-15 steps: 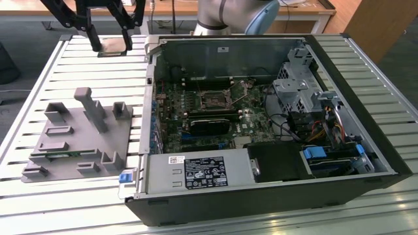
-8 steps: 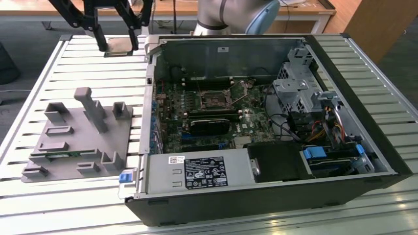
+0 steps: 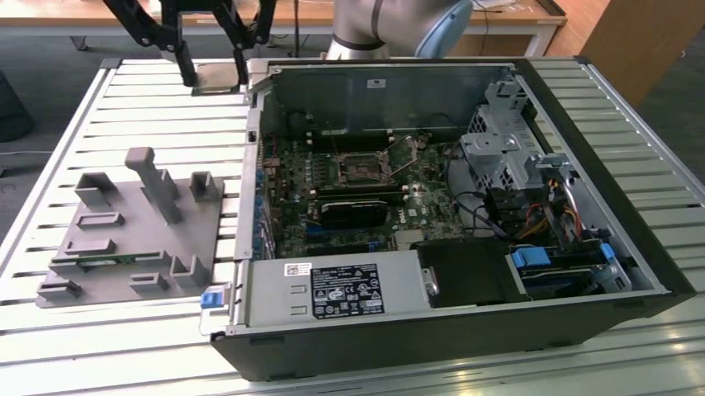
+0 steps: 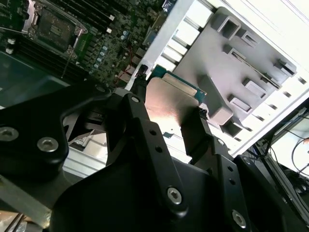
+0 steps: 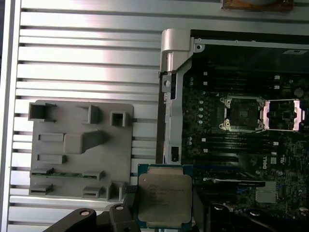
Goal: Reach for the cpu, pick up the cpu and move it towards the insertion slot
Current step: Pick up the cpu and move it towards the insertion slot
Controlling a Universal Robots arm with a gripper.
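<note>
Place: I work in a robotics lab or an electronics assembly workshop.
Surface: ribbed aluminium profile surface [image 3: 111, 346], filling the exterior view's lower half.
Workpiece: opened desktop computer case [image 3: 441, 330], its motherboard [image 3: 364, 181] bare, centre of frame.
Fixture: grey moulded parts holder [image 3: 121, 239] at left.
Background: wooden desks [image 3: 518, 12] and grey floor along the exterior view's top edge.

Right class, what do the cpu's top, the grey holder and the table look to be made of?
The cpu top looks like brushed metal: dull silver sheen, green board rim. The grey holder seems matte moulded plastic, uniformly flat grey. The table appears to be aluminium slats, given the bright streaky reflections.
</note>
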